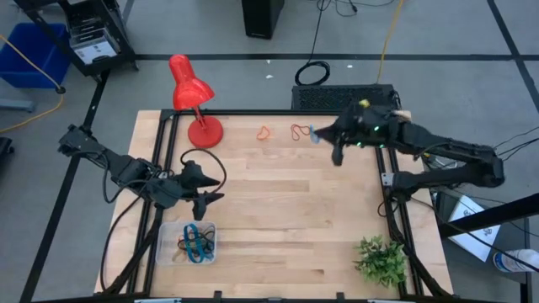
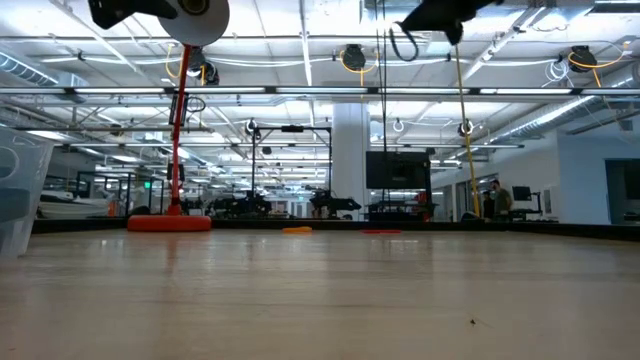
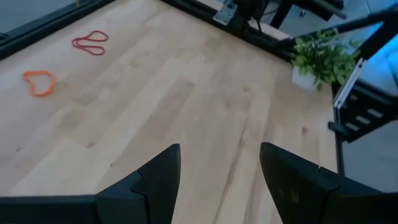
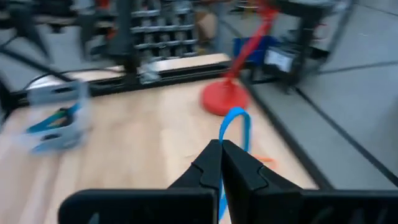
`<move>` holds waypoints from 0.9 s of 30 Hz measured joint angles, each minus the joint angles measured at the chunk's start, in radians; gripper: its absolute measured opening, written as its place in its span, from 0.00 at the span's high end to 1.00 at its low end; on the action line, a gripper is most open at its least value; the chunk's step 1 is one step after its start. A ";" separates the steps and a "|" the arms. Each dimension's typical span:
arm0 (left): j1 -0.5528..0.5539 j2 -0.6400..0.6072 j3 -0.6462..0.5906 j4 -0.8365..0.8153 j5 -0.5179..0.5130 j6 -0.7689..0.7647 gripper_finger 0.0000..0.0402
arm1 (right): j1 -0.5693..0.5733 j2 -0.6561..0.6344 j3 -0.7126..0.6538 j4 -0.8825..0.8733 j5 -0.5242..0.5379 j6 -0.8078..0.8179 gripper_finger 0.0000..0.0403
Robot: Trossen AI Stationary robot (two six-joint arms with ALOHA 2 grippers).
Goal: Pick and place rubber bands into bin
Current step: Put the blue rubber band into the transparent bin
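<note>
Pinching a blue band [image 4: 236, 127] clear of the table, the right gripper [image 4: 222, 155] carries it binward [image 1: 186, 243]; left gripper [image 3: 219, 168] waits wide.

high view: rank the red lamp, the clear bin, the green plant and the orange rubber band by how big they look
1. red lamp
2. clear bin and green plant: they look alike, so no ranking between them
3. orange rubber band, by far the smallest
</note>
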 joint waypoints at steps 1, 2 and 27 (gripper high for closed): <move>0.004 0.005 0.000 -0.001 0.008 0.009 0.43 | 0.029 0.024 0.000 0.016 0.000 -0.006 1.00; 0.006 0.009 0.000 -0.001 0.011 0.016 0.43 | 0.060 0.050 0.000 0.028 0.000 -0.012 1.00; 0.109 0.523 0.000 0.387 0.070 0.602 0.43 | 0.480 0.579 0.002 0.379 0.004 -0.045 1.00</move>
